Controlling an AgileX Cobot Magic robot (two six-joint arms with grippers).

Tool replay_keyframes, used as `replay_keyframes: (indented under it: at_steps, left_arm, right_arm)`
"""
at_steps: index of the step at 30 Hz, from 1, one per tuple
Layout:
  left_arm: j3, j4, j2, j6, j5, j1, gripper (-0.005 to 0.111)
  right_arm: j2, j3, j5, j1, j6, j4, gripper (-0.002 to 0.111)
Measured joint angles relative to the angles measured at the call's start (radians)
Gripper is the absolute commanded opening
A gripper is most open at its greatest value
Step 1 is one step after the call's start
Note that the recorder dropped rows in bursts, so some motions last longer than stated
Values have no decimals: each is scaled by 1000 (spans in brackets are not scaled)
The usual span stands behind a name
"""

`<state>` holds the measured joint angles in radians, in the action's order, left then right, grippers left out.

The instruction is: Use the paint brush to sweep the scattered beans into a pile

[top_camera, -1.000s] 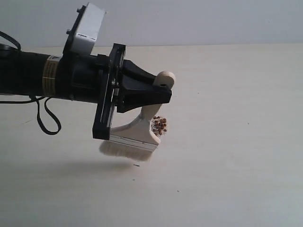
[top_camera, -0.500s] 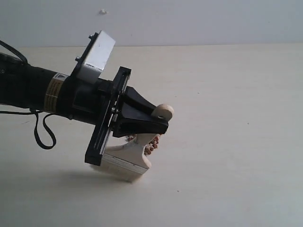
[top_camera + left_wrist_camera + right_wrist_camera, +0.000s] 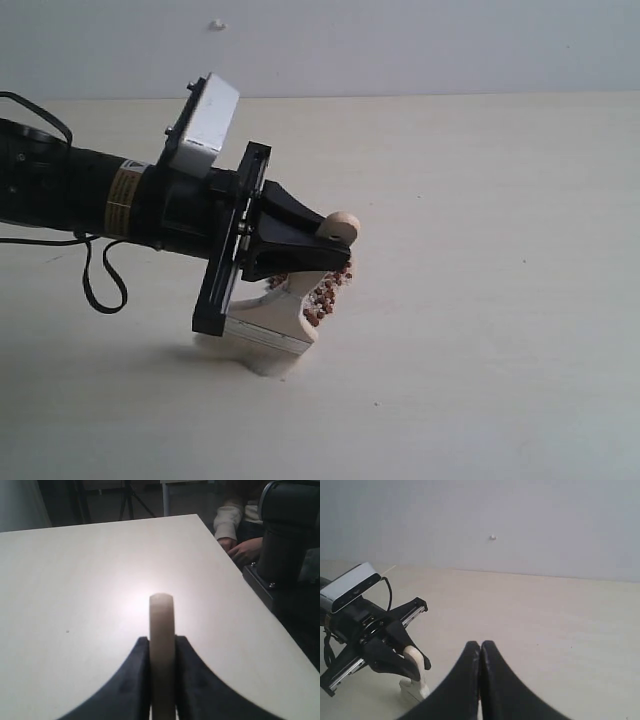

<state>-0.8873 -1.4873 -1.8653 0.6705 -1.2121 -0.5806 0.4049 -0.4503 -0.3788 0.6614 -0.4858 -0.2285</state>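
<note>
The left claw (image 3: 333,257) is clenched on the pale wooden handle of the paint brush (image 3: 272,322); in the left wrist view the two black jaws press against either side of the handle (image 3: 161,630). A second ago the claw carried the brush clear of the bench (image 3: 500,250), with its white bristles hanging in the air. It has since dropped and tipped downward, and the bristles (image 3: 262,358) now press onto the bench surface.

The beans (image 3: 326,295) lie just beside the brush, on its far right side, partly hidden behind the claw. They read as a looser band than the tight cluster seen earlier. This looks like the start of a fresh stroke to nudge them back together, so the pile still needs tidying.

The right claw (image 3: 480,648) stays closed and empty, well apart from the work.
</note>
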Motion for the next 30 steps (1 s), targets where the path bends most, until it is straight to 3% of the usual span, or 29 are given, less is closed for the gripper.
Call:
replay_keyframes:
  at_steps: [13,30]
  left_arm:
    - [-114,-27,-33,65,-2,0,0]
    - [-121,-45,-11,126,6,0,0]
  right_arm:
    - [0,0,0,0,0,0,0]
    - [0,0,0,0,0,0,0]
